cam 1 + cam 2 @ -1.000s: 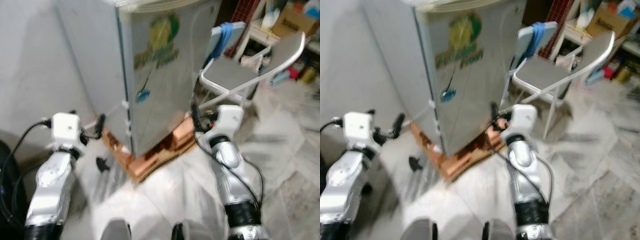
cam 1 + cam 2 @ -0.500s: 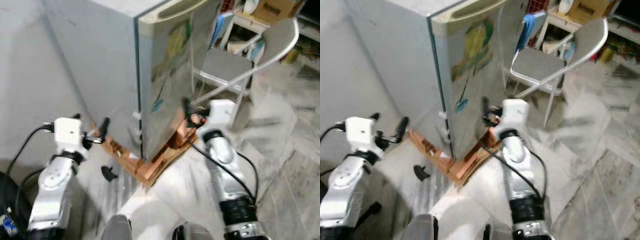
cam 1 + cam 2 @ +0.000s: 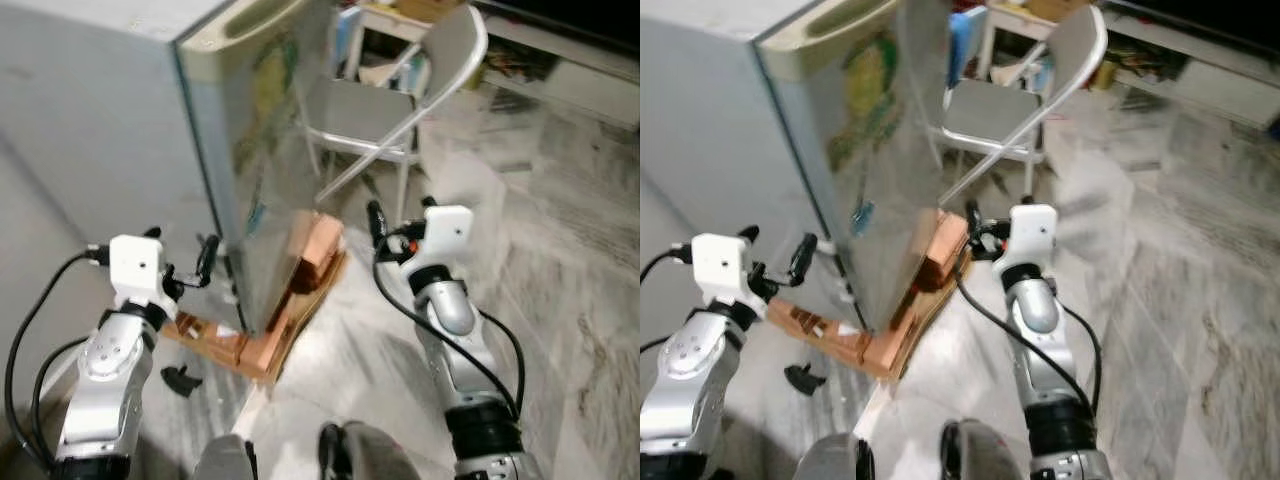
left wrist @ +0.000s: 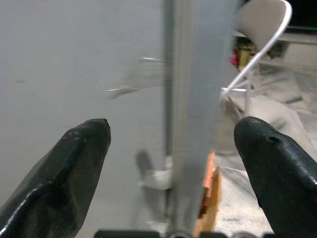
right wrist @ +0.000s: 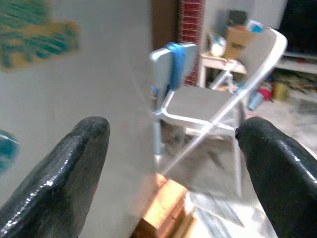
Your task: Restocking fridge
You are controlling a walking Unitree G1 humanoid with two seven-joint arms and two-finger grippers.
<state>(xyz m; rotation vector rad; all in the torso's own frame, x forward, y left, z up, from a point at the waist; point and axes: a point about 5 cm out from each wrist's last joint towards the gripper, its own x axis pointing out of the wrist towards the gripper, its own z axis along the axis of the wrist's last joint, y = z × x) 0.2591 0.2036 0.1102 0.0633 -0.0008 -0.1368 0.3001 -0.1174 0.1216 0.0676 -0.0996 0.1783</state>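
Two claws hang empty with fingers spread: the left claw (image 4: 168, 163) faces the corner of the tall grey metal fridge (image 3: 190, 130), its door shut, propped on orange bricks (image 3: 310, 250) probably for clearance; the right claw (image 5: 171, 163) points toward a grey folding chair (image 5: 203, 104) beside it.

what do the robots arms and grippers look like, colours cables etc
Both arms are silver metallic tubes with black cuffs near the base. Each wrist carries a white boxy block with a looping black cable. The left gripper and right gripper each have two long black fingers, glossy and rounded at the tips.
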